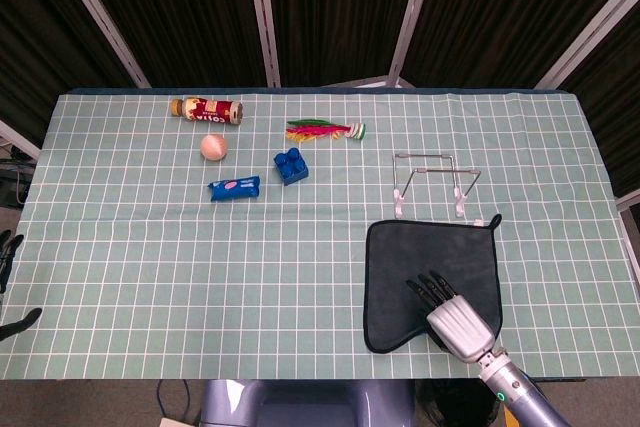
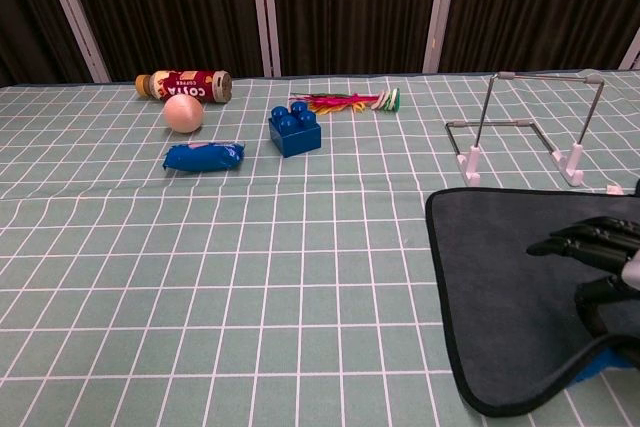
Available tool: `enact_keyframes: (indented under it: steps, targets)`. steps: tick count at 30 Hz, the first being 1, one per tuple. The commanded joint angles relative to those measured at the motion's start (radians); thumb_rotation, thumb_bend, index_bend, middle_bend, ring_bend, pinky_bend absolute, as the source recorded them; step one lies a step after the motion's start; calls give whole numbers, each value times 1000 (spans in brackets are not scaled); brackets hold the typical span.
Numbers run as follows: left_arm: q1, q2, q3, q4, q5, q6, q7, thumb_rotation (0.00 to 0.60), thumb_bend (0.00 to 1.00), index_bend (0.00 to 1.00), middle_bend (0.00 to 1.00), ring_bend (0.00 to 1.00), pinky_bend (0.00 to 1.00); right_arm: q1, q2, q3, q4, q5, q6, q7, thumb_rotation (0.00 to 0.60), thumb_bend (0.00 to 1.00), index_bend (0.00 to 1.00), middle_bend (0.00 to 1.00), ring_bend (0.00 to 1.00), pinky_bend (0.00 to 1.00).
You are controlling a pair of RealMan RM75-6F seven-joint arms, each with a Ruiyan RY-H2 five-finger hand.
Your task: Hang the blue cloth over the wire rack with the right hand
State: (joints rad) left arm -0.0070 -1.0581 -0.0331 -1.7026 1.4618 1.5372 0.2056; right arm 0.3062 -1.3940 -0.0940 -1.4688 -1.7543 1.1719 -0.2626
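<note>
The blue cloth (image 1: 430, 252), dark on top, lies at the near right of the table, just in front of the wire rack (image 1: 423, 155). My right hand (image 1: 452, 315) grips its near right edge and lifts it. In the chest view the blue underside shows below the hand (image 2: 600, 257), where the cloth (image 2: 500, 277) curls up. The rack (image 2: 540, 75) stands upright on white feet with nothing on it. My left hand (image 1: 12, 287) shows only as dark fingers spread apart at the left edge, off the table.
At the back left lie a coffee bottle (image 1: 208, 109), a peach ball (image 1: 213, 146), a blue packet (image 1: 234, 188), a blue brick (image 1: 291, 165) and a bunch of coloured feathers (image 1: 322, 129). A green checked tablecloth (image 1: 200, 277) covers the table.
</note>
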Motion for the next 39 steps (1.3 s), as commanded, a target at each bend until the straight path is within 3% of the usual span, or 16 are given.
enact_keyframes:
  steps: [1,12,19,25,39]
  targets:
    - [-2,0,-1,1,-5,-4,1,600,0,0,0,0,0,44,22,54,-52,76,-69,-31,600,440,619,71,0,0]
    - [-13,-5,-11,8,-35,-27,6,600,0,0,0,0,0,167,15,217,-89,433,-283,-116,600,440,628,87,0,0]
    - [-19,-8,-16,15,-54,-40,11,600,0,0,0,0,0,241,-18,278,-67,671,-340,-226,600,440,629,89,0,0]
    - [-25,-12,-19,22,-71,-54,15,600,0,0,0,0,0,303,-32,293,-52,849,-363,-281,600,440,629,90,0,0]
    - [-38,-24,-25,31,-101,-75,33,600,0,0,0,0,0,372,-63,295,17,963,-373,-225,600,440,631,101,0,0]
